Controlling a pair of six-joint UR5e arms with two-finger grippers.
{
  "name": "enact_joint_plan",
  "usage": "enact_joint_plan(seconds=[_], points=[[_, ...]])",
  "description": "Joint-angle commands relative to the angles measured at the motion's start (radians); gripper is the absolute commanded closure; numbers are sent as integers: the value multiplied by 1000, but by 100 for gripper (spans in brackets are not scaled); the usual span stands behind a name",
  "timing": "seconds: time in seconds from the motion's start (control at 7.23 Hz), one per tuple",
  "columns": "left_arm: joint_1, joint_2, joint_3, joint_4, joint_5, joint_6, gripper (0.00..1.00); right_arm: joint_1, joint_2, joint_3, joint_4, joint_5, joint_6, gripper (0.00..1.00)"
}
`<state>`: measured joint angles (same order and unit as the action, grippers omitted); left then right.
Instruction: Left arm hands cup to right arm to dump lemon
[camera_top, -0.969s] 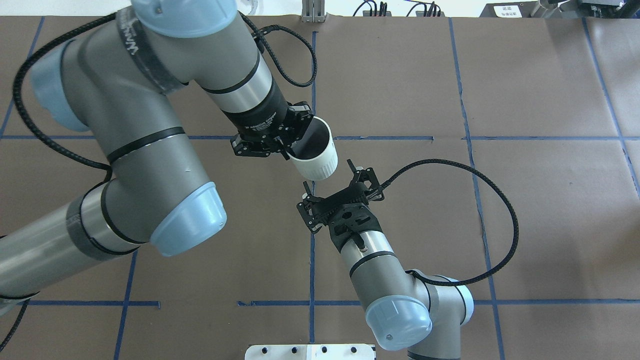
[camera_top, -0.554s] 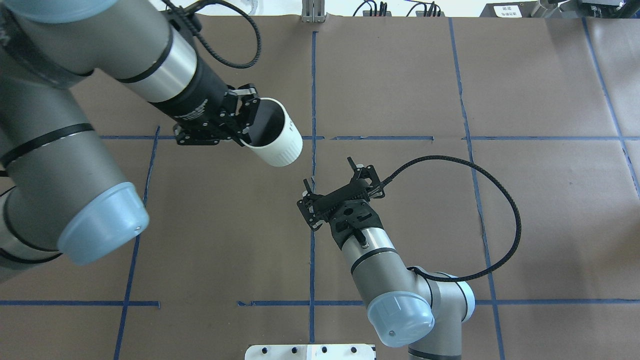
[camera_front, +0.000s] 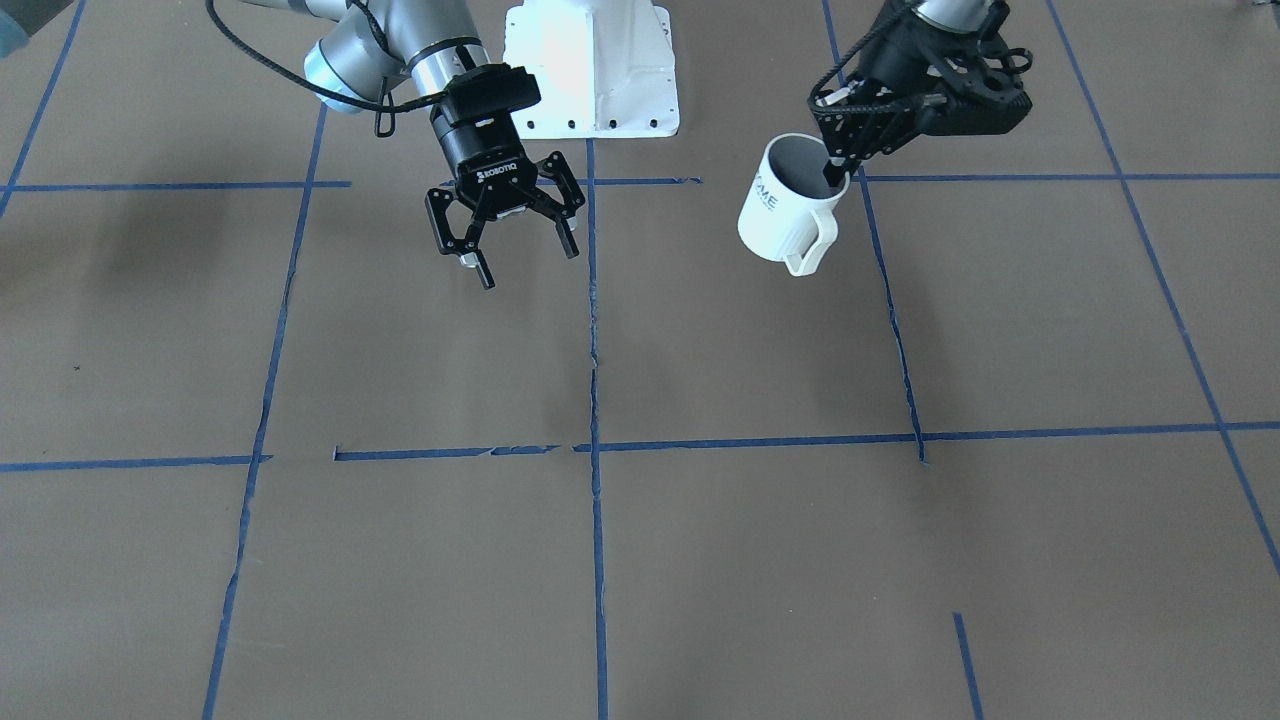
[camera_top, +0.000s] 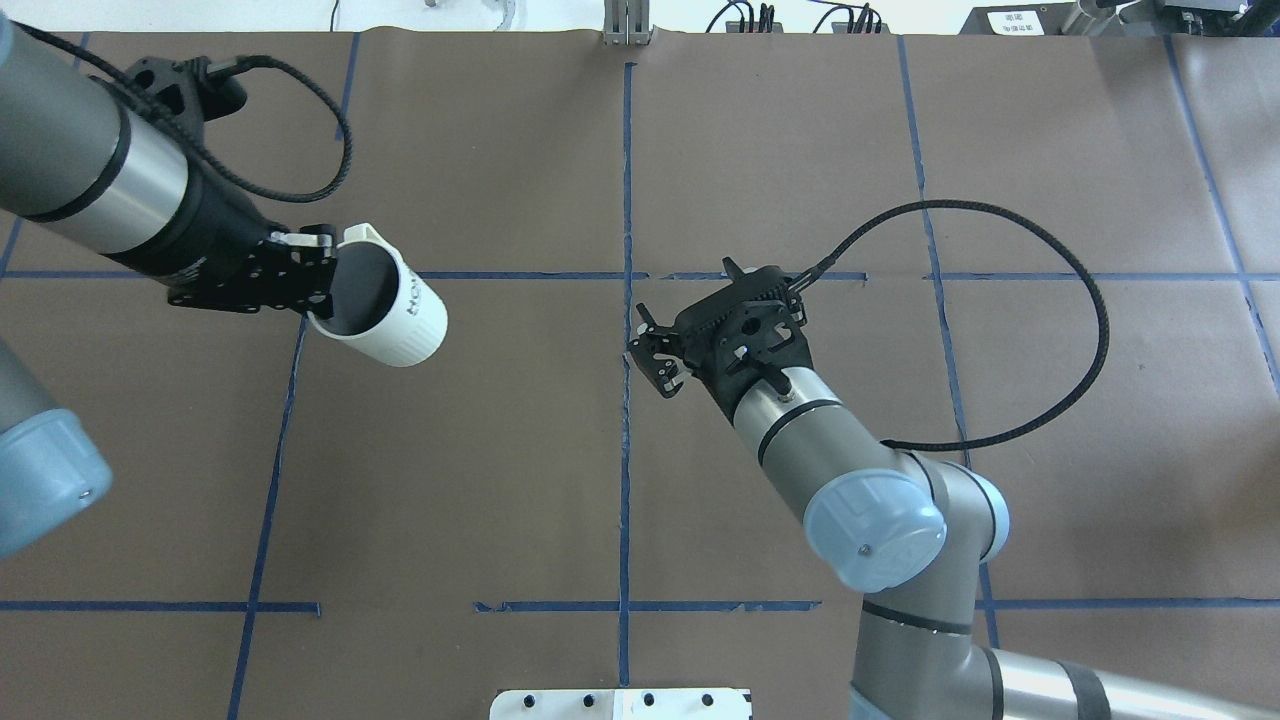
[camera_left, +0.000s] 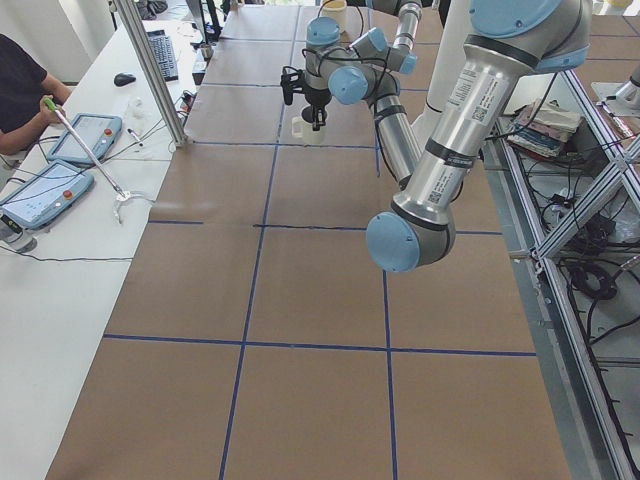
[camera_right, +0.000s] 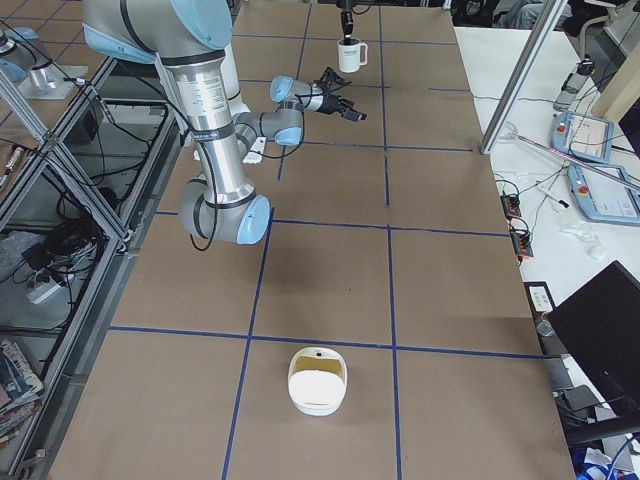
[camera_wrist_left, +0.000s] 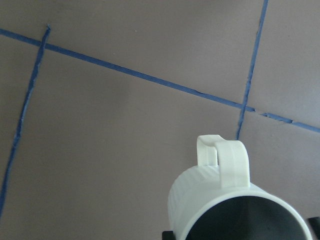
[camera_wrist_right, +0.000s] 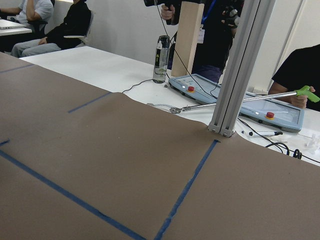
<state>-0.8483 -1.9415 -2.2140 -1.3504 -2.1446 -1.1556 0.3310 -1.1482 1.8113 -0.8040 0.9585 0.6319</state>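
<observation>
My left gripper (camera_top: 322, 285) is shut on the rim of the white cup (camera_top: 395, 320), one finger inside and one outside. It holds the cup tilted above the table at the left. In the front view the cup (camera_front: 775, 215) shows its handle at the lower right and dark lettering, under the left gripper (camera_front: 835, 170). The left wrist view shows the cup (camera_wrist_left: 220, 200) with a grey inside. The lemon shows in no view. My right gripper (camera_front: 528, 266), lettered ROBOTIQ, is open and empty near the table's middle (camera_top: 652, 358), well apart from the cup.
Blue tape lines cross the brown table cover. The white robot base plate (camera_front: 590, 60) sits at the near edge. A white container (camera_right: 318, 380) stands toward the table's end on my right. Operators and tablets (camera_right: 590, 130) are at a white bench beyond the far edge.
My left arm has swung the cup left, away from the right gripper. My right gripper has turned and moved a little farther from the robot base; it stays open.
</observation>
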Motion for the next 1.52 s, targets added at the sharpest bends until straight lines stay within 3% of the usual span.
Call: enact_joint_plan(seconds=[0.0,0.14,0.42,0.55,0.97,1.11,1.38], points=[[-79,209,-27,-22,-3,278,100,217,-79,28,-3,334,0,0],[-112,278,-15,-47,-4,391,100,368,-111,33,-6,582,0,0],[-161,395,151,-331,-8,468,100,684,-105,29,-181,1049,-9,0],[-211,467,207,-413,-14,517,100,768,-119,22,-222,1177,-15,0],[-248,525,315,-460,-162,553,100,897,-252,25,-285,1307,-95,0],[-247,529,315,-461,-169,443,100,940,-272,25,-319,1372,-127,0],[-244,524,382,-531,-166,393,100,962,-286,32,-346,1396,-130,0]])
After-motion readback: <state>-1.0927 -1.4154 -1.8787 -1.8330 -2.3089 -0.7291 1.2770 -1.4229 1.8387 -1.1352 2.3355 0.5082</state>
